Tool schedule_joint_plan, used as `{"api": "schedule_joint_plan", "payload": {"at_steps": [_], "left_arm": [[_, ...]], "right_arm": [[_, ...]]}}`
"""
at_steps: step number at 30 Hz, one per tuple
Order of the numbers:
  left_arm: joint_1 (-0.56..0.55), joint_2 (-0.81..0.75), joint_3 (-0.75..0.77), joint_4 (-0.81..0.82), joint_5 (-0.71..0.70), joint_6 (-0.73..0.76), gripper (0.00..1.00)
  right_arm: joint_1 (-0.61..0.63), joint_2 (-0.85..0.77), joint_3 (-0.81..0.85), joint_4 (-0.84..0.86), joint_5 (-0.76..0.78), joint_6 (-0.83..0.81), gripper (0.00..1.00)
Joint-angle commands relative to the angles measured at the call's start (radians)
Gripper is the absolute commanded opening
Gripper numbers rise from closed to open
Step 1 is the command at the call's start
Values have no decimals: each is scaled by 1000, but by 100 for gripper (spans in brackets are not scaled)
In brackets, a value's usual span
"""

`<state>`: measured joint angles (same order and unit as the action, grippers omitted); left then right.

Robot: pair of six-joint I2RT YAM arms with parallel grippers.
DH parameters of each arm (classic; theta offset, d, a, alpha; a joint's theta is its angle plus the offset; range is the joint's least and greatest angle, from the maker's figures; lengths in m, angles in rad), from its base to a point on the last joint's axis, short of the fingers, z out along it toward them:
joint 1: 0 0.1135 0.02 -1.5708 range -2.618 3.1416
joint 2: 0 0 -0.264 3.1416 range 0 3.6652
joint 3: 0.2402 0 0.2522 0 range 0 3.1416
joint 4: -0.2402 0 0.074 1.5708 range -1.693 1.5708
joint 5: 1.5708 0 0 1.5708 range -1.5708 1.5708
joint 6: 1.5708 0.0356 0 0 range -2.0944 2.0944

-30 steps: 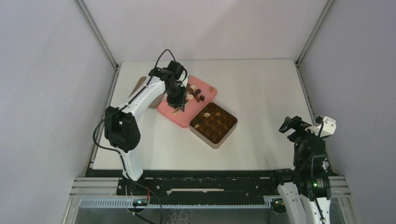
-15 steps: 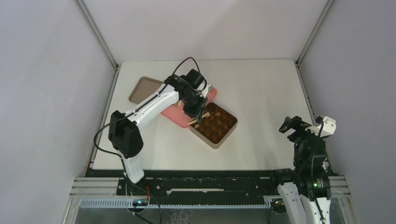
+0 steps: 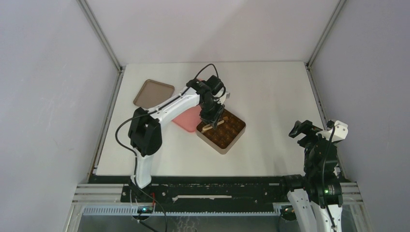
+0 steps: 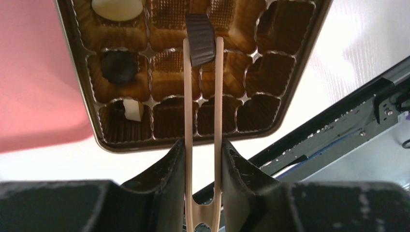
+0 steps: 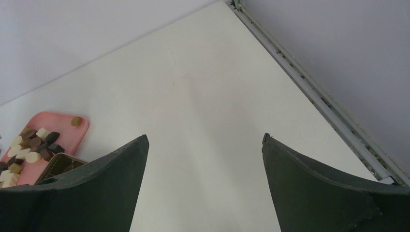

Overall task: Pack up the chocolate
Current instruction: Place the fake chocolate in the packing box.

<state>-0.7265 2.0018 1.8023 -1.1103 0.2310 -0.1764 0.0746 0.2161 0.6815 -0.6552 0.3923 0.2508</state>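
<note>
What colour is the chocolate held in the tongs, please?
The chocolate is dark brown; left wrist view.

Top view: left arm (image 3: 169,104) covers most of pink tray (image 3: 186,121); left wrist: tin (image 4: 261,113) cut at top edge, tongs (image 4: 187,96) at bottom; right wrist: tin largely behind right end effector (image 5: 205,140), tray clipped left.

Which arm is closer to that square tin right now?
Left. The left gripper hangs above the tin, squeezing tongs that pinch a dark chocolate. The right gripper sits open far off, at the near right edge of the table.
</note>
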Motion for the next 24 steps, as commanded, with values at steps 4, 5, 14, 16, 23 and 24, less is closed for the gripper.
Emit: {"api": "schedule_joint_plan", "payload": {"at_steps": [4, 5, 14, 16, 23, 24], "left_arm": [[-1, 48, 111, -14, -43, -4, 21], [-1, 52, 111, -17, -45, -3, 22], [-2, 57, 74, -15, -48, -2, 27], [-1, 57, 75, -16, -46, 1, 28], [-1, 54, 77, -19, -47, 2, 37], [-1, 52, 75, -20, -47, 2, 39]], "right_arm": [[8, -2, 4, 29, 16, -15, 95], [8, -2, 4, 29, 16, -15, 95], [8, -2, 4, 29, 17, -15, 95], [8, -3, 4, 30, 17, -17, 96], [8, -4, 4, 30, 18, -16, 95], [8, -4, 4, 29, 18, -15, 96]]}}
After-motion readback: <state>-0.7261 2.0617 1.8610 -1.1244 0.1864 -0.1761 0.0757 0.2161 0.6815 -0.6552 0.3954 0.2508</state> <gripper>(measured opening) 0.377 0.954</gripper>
